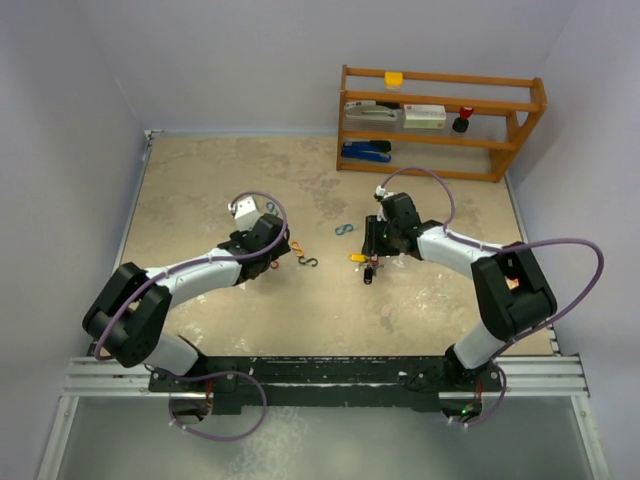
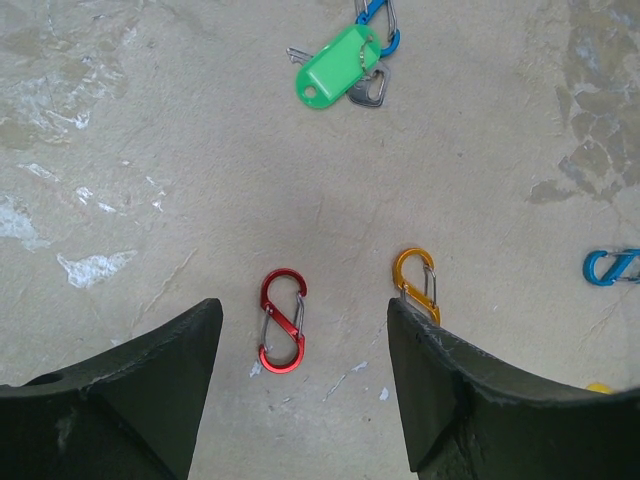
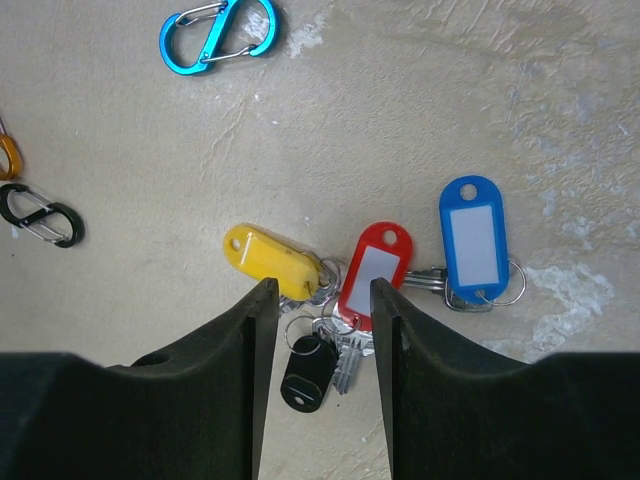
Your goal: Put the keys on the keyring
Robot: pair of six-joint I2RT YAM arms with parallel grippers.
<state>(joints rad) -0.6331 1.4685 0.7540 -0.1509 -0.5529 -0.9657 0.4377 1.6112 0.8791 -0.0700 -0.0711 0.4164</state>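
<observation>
Beige surface (image 1: 200, 190): left fingers (image 2: 150, 400) spread wide astride a red clip (image 2: 283, 320); right fingers (image 3: 200, 400), narrowly apart, straddle the keys (image 3: 372, 265).

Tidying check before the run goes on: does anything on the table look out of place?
One thing: the green-tagged key lies alone by a blue clip, while the yellow tag, red tag, blue tag and black fob sit bunched together.

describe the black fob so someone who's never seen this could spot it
On the tan table, in front of the wooden shelf, the right gripper hangs over a cluster of tagged keys. The black fob lies between its fingers, the one small black oval among yellow, red and blue tags.
</observation>
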